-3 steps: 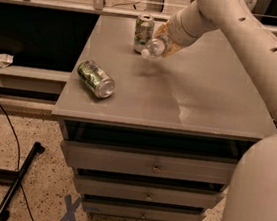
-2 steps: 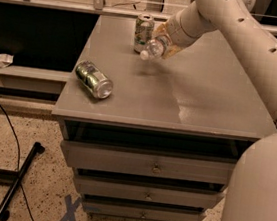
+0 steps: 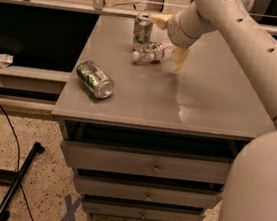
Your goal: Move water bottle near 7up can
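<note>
Camera view: your gripper (image 3: 165,43) hangs at the table's (image 3: 204,110) 12 o'clock end.
Your bottle (image 3: 153,52): lying flat, just beside the can (image 3: 142,30), at its 5 o'clock.
Its fingers (image 3: 180,57): wide, astride the bottle's base.

Grey table (image 3: 205,100) carries the water bottle (image 3: 153,52) lying on its side at the gripper (image 3: 171,40), whose fingers are spread; 7up can (image 3: 142,30) upright just left of it; dark green can (image 3: 95,79) toppled, well apart front-left

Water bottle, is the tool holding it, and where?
Apparently not: the tool is open, fingers straddling the base end of the water bottle, which lies beside the upright can.
</note>
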Robot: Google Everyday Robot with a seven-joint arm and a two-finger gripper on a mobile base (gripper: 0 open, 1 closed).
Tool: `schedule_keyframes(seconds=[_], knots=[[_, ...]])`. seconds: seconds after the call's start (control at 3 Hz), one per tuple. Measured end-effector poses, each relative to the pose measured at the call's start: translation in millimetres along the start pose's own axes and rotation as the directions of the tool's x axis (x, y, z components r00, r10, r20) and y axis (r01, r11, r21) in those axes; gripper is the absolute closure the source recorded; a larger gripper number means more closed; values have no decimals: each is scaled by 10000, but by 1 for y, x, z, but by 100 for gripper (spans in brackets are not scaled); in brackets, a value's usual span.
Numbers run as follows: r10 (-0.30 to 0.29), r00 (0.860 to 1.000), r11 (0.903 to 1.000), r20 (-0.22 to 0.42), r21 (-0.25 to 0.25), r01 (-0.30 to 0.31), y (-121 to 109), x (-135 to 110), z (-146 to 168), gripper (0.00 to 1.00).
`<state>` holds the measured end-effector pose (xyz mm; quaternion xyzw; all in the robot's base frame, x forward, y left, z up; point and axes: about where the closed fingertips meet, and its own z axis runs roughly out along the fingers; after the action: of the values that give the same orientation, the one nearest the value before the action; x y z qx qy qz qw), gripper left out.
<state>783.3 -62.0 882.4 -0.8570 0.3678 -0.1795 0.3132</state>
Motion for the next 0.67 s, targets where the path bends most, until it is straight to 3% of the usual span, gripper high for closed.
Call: schedule_keyframes(seconds=[0.33,0.67], knots=[[391,9992,9991,-84,176,-390,2,11,-10,0],[813,9967,9940,55,728,-815,-3,23,-28,0]])
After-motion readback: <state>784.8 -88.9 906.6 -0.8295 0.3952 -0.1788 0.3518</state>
